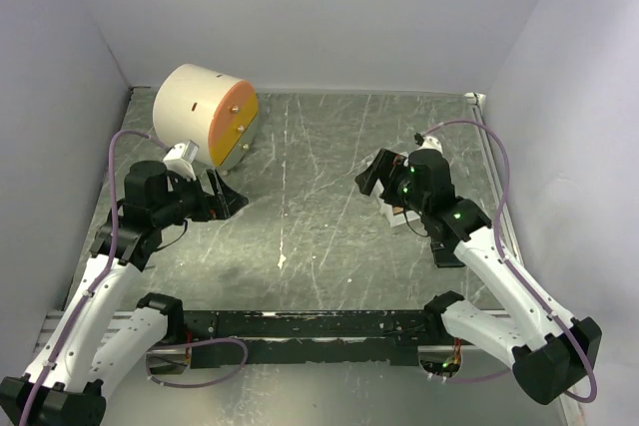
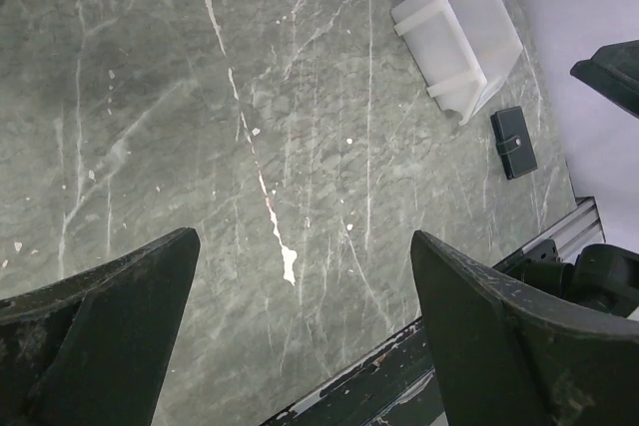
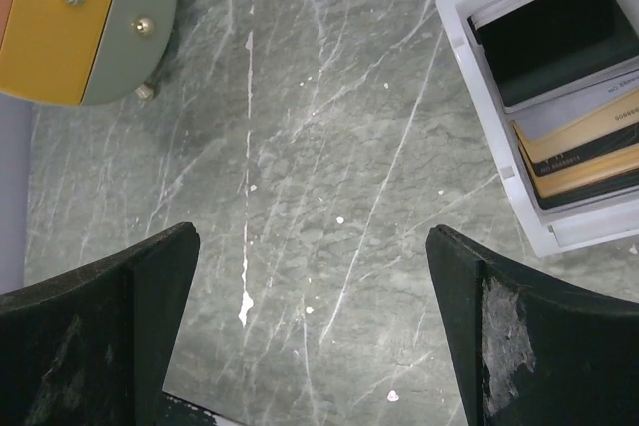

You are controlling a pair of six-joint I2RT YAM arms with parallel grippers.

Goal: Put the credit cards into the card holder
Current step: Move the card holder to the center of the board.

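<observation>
Two black two-finger grippers, jaws on each spread wide and holding nothing. Left gripper (image 2: 303, 241): hangs near a large cream cylinder with an orange face (image 1: 195, 107) in the far-left corner, where a wide swing could clip it. Centre: grey marble-patterned tabletop (image 1: 319, 147), broad bare room, walled left, back and right, dark rail at the near edge. Right gripper (image 3: 312, 236): hovers just left of a white open-topped plastic tray (image 3: 479, 97). Thin dark and tan-gold plastic credit cards (image 3: 584, 147) lie overlapped inside; likely risks are pinching several at once, fingers catching the tray wall, or dragging the light tray. Small black folding card holder (image 2: 513, 142): just beside the tray, apparently shut, near the right wall; it may slide when pushed, with little room there.
</observation>
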